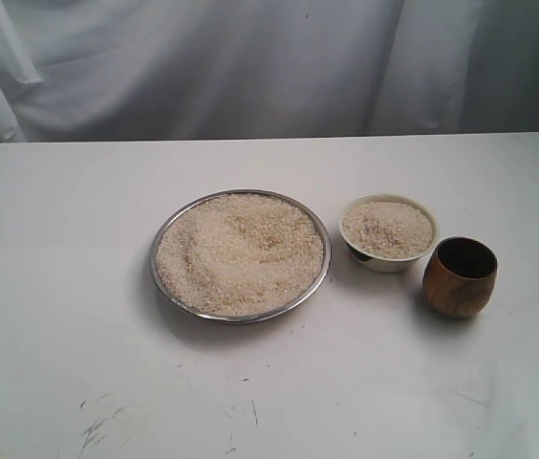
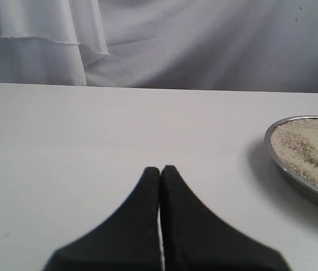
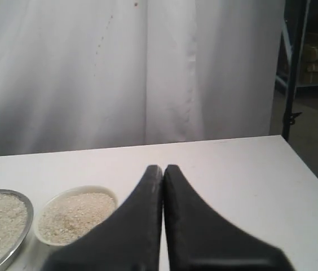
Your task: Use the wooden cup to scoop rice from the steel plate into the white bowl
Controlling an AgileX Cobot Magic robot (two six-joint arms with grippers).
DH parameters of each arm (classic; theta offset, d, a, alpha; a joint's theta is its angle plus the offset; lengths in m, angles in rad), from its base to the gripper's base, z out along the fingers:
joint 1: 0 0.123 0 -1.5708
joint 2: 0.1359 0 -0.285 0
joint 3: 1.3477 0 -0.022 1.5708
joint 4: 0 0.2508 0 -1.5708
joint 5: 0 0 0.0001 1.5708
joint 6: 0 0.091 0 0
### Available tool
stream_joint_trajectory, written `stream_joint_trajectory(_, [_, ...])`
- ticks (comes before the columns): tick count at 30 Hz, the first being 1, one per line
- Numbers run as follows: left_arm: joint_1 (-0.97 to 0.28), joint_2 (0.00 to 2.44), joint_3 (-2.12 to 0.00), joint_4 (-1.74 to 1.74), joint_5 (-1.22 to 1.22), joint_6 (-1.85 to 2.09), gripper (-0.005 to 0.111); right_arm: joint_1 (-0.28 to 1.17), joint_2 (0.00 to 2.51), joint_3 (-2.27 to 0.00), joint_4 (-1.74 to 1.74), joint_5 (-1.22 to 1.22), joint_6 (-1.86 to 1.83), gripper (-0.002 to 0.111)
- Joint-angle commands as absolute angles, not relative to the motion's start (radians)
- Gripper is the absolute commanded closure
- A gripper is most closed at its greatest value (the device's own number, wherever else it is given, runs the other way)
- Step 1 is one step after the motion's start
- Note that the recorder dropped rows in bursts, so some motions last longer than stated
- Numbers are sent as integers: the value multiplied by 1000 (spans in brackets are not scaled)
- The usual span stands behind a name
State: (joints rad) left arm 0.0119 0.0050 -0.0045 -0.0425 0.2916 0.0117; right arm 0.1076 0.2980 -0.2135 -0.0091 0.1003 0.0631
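The white table (image 1: 59,287) carried everything, well clear of both claws. The steel plate (image 1: 241,318), heaped with rice (image 1: 241,251), lay ahead of the left claw (image 2: 160,169) and off toward the other arm's side. That claw's fingers were pressed together, holding nothing. The right claw (image 3: 163,168) was pressed together and empty too, with the white bowl (image 1: 384,263) ahead of it, apart from its tips. The wooden cup (image 1: 459,287) stood upright just beside the bowl, untouched and not visible from either claw. The bowl already looked nearly brim-full, so another pour would likely spill grains. A round, smooth cup could slip or tip under a careless pinch and knock the bowl.
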Motion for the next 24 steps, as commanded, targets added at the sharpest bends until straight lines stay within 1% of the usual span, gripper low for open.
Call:
stream_joint_trajectory(1, [10,0,0,-43,285,9,107,55,179,-146,0,114,56,108])
stream_joint_trajectory(10, [10,0,0,-43,285,9,107,32,5,-88,10,249,32,108])
stream_joint_trajectory(14, [10,0,0,-43,285,9,107,41,0,0,38,238,36,108])
stream_joint_trajectory(19, [10,0,0,-43,285,9,107,52,0,0,31,277,20,108])
stream_joint_trajectory(20, [10,0,0,-43,285,9,107,52,0,0,24,343,0,108])
stream_joint_trajectory(24, [10,0,0,-43,285,9,107,52,0,0,24,346,-29,108])
